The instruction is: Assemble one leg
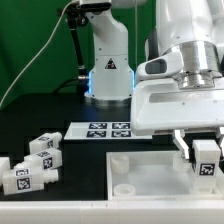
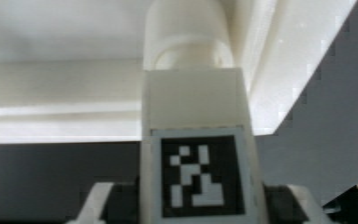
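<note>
My gripper (image 1: 205,160) is shut on the leg (image 1: 206,152), a small white block with a black-and-white tag. It holds the leg upright over the right side of the large white tray (image 1: 140,172), at the exterior view's lower right. In the wrist view the leg (image 2: 197,120) fills the middle between my fingers (image 2: 105,205), tag facing the camera. Its far end reaches a rounded white part at the tray's edge (image 2: 51,90). I cannot tell whether the leg touches the tray.
Several loose legs (image 1: 40,150) lie on the black table at the exterior view's left. The marker board (image 1: 105,128) lies behind the tray. The robot base (image 1: 108,70) stands at the back before a green curtain.
</note>
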